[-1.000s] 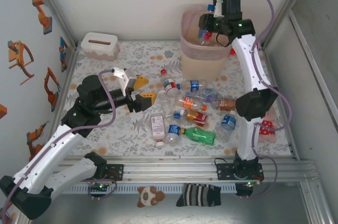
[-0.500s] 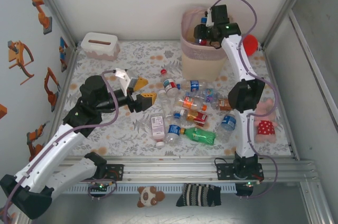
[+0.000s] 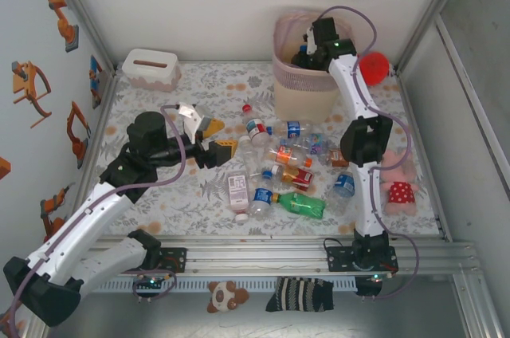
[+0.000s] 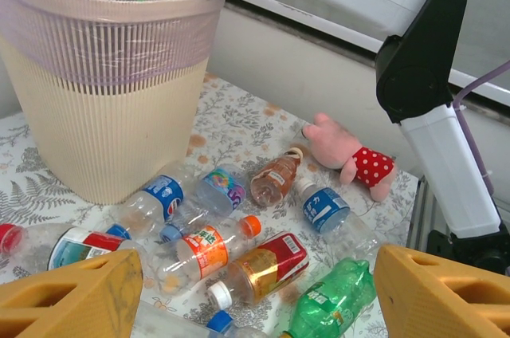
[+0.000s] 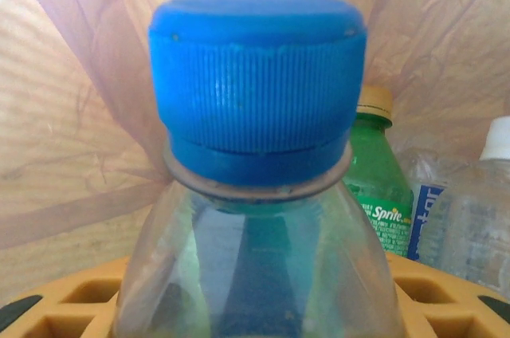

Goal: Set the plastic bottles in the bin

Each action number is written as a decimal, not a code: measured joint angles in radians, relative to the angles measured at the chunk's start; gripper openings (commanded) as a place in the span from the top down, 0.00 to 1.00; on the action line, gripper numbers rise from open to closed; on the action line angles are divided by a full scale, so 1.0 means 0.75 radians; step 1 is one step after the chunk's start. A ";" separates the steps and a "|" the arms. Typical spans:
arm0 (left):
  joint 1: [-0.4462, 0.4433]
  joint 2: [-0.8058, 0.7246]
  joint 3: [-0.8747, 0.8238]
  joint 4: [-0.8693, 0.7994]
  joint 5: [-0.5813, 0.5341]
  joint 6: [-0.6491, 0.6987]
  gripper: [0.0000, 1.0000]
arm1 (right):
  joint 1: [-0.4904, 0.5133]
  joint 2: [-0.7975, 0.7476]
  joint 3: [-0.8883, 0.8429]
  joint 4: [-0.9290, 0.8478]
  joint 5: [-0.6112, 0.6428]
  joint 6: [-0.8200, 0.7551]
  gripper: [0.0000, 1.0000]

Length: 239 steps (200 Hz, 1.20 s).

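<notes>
Here the right gripper (image 5: 255, 302) pinches a blue-capped bottle (image 5: 255, 107) between its fingers inside the bin (image 3: 299, 92).

Pink-beige bin (image 3: 301, 95) upright; loose bottles (image 3: 288, 156) scattered before it; blue-capped clear bottle (image 5: 256, 155) inside bin, green Sprite bottle (image 5: 378, 170) behind.

The right gripper (image 3: 307, 53) has its tips lost inside the bin (image 3: 299, 97) from above. And the blue-capped bottle (image 5: 256, 202) just runs off the wrist cam's bottom edge.

White walls (image 3: 199, 3) enclose a floral-patterned table (image 3: 199, 91).
</notes>
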 measured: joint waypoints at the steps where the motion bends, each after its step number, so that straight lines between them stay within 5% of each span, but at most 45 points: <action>1: 0.000 0.001 0.000 0.000 0.000 0.000 0.24 | 0.000 0.002 0.002 -0.003 0.000 -0.001 0.60; 71: 0.000 0.018 0.000 0.005 0.001 -0.001 0.24 | 0.000 0.033 0.060 -0.067 -0.015 -0.010 0.36; 119: 0.000 0.019 0.000 0.004 0.001 -0.001 0.24 | 0.000 0.033 0.065 -0.064 -0.014 -0.006 0.29; 239: 0.000 0.004 0.000 -0.026 -0.049 -0.039 0.26 | 0.000 -0.258 0.065 -0.039 -0.024 0.021 0.28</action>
